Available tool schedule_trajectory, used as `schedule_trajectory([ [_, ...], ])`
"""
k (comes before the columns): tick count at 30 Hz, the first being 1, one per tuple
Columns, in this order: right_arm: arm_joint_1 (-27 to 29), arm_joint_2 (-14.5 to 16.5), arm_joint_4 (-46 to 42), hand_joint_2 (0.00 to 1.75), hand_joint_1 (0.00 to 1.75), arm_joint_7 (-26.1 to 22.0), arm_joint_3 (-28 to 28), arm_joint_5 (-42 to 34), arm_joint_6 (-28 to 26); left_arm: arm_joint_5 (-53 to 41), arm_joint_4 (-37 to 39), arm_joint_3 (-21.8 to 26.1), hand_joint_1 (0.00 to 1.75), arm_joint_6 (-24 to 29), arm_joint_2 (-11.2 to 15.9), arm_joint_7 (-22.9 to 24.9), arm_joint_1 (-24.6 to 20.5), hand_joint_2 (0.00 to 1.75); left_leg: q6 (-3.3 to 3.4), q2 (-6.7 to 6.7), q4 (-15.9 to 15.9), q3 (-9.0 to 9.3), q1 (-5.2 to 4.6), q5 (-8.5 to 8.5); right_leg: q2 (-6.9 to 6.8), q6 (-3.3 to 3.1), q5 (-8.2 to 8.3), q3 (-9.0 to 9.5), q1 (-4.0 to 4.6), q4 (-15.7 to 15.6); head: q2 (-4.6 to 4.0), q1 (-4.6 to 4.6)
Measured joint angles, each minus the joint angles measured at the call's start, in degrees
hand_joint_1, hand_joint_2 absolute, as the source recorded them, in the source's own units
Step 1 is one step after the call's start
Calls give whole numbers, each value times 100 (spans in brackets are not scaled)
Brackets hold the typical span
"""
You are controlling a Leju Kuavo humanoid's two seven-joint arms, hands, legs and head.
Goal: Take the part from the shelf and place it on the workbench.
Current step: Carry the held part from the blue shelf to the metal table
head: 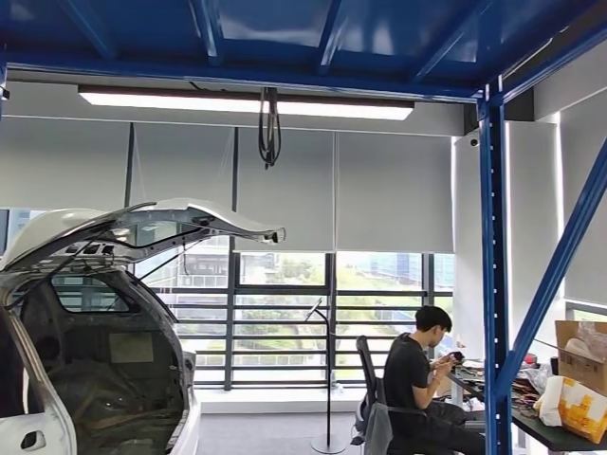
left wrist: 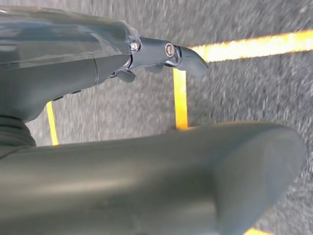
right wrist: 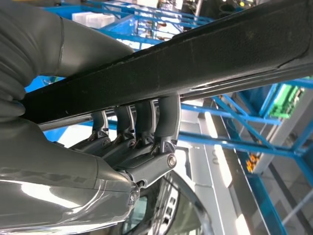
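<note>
Part in my right hand, workbench off to my right.

The part (right wrist: 173,58), a long dark strip with a bright metal edge, lies straight across my right hand (right wrist: 110,161); my fingers (right wrist: 167,117) curl up over one side and my thumb presses the other, so I hold it near one end and its long axis runs well out past my knuckles. My left hand (left wrist: 155,54) hangs over grey floor with yellow lines, fingers straight and apart, holding nothing. In the head view the workbench (head: 551,431) sits low on the right behind a blue rack post (head: 494,284), cluttered with boxes, so I judge the right arm the nearer one. I can read no writing anywhere.
</note>
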Motion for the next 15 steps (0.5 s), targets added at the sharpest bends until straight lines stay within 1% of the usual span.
schedule_trajectory([
  [2,68,-47,-44,175,175,26,3,-9,-51,-91,0,-35,0,-14,24,-31,25,175,-71,10,-14,-5,-6,-1,21,-72,-19,12,28,-88,0,-1],
  [3,91,-78,-56,175,175,32,-2,-34,-62,-105,0,-44,0,-46,39,-38,37,175,-105,16,-25,-2,2,-10,29,-111,-17,9,20,-96,0,-1],
  [4,112,-110,-64,175,175,27,-13,-76,-58,-111,0,-47,0,-83,51,-46,46,175,-129,19,3,-8,9,-50,31,-146,-12,19,14,-115,0,-1],
  [5,130,-142,-69,175,175,12,-29,-130,-42,-114,0,-48,0,-124,62,-52,52,175,-145,19,124,-58,13,-142,27,-187,-6,33,7,-135,0,-1],
  [6,150,-167,-71,175,175,-19,-51,-179,-14,-115,0,-48,0,-160,69,-53,59,175,-153,18,365,-168,15,-287,20,-219,-4,47,2,-153,0,-1],
  [8,209,-200,-71,175,175,-101,-104,-225,56,-115,0,-48,0,-238,80,-69,86,175,-161,17,1124,-540,12,-615,11,-259,-15,54,23,-154,0,-1],
  [9,244,-215,-71,175,175,-140,-126,-222,87,-115,0,-48,0,-267,88,-78,102,175,-165,17,1442,-707,11,-700,14,-268,-22,60,32,-153,0,-1],
  [10,273,-228,-71,175,175,-167,-142,-214,115,-117,0,-48,0,-289,95,-86,116,175,-165,16,1584,-798,10,-680,20,-275,-32,71,38,-152,0,-1],
  [11,294,-238,-71,175,175,-186,-152,-205,139,-123,0,-49,0,-303,99,-89,124,175,-160,16,1495,-782,10,-543,31,-276,-45,92,40,-151,0,-1],
  [12,305,-245,-74,175,175,-198,-161,-197,162,-129,0,-51,0,-312,105,-91,126,175,-149,16,1199,-666,11,-320,42,-270,-63,124,41,-150,0,-1],
  [13,309,-249,-77,175,175,-205,-169,-189,180,-134,0,-53,0,-318,110,-91,125,175,-130,15,826,-508,11,-98,52,-256,-87,155,40,-149,0,-1],
  [14,306,-252,-80,175,175,-210,-180,-181,194,-138,0,-55,0,-319,114,-89,122,175,-109,11,497,-368,4,71,62,-235,-108,174,52,-135,0,0],
  [15,304,-255,-85,175,175,-213,-191,-173,204,-139,0,-56,0,-319,118,-85,118,175,-83,6,268,-274,-4,153,69,-209,-118,172,62,-118,0,0],
])
